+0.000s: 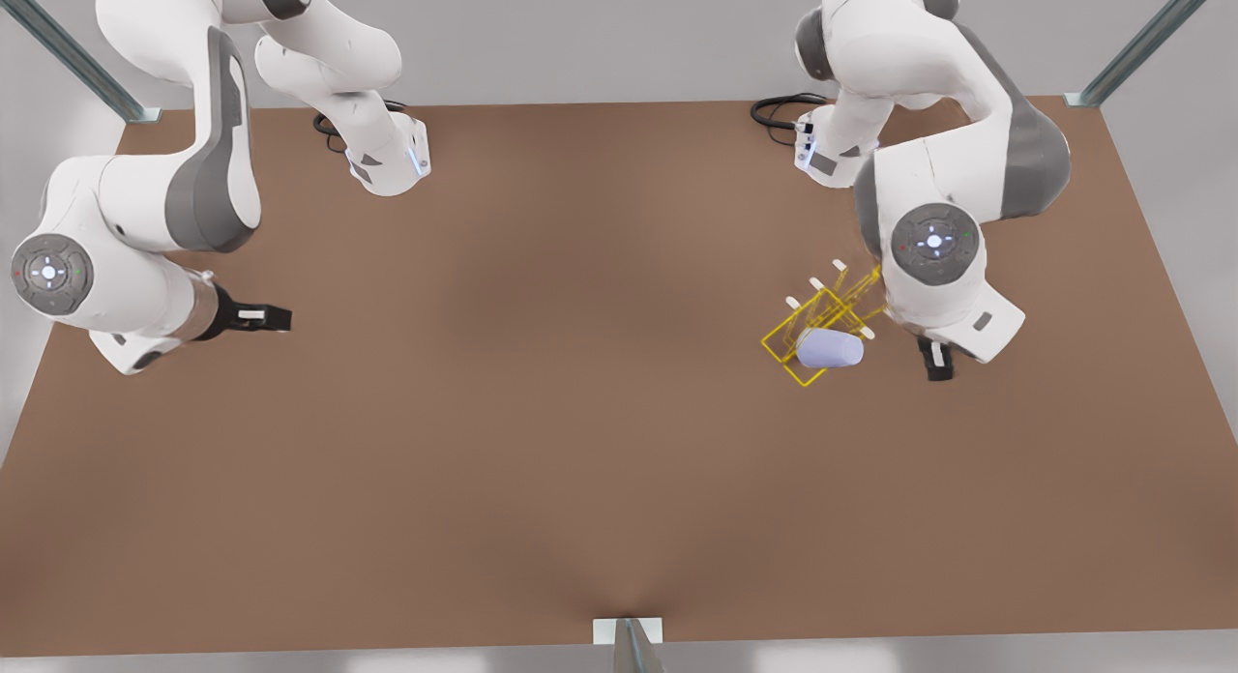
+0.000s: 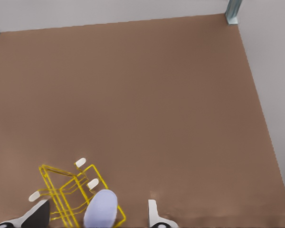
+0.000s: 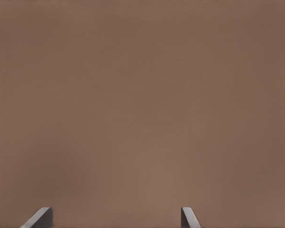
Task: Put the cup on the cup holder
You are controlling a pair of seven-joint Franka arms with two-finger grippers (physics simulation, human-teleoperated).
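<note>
One cup (image 1: 830, 349) is seen lying on its side over the cup holder (image 1: 820, 317), its long axis running across the front view, with one end toward that view's left and the other toward its right; which end is the mouth cannot be told. The cup holder is set on the table (image 1: 542, 412) at the front view's right, its white-capped prongs slanting up toward the arm beside it, and its far part is hidden behind that arm's wrist.

In the left wrist view the cup (image 2: 101, 209) is cut off at the frame edge, resting on the yellow wire (image 2: 66, 190), between the two fingertips and touched by neither. The left gripper (image 1: 936, 359) is held just beside the cup with its fingers apart, the arm bent over above the holder. The right gripper (image 1: 259, 316) is held well apart at the front view's left, pointing across the table, fingers (image 3: 40, 218) spread over bare table; that arm waits.
</note>
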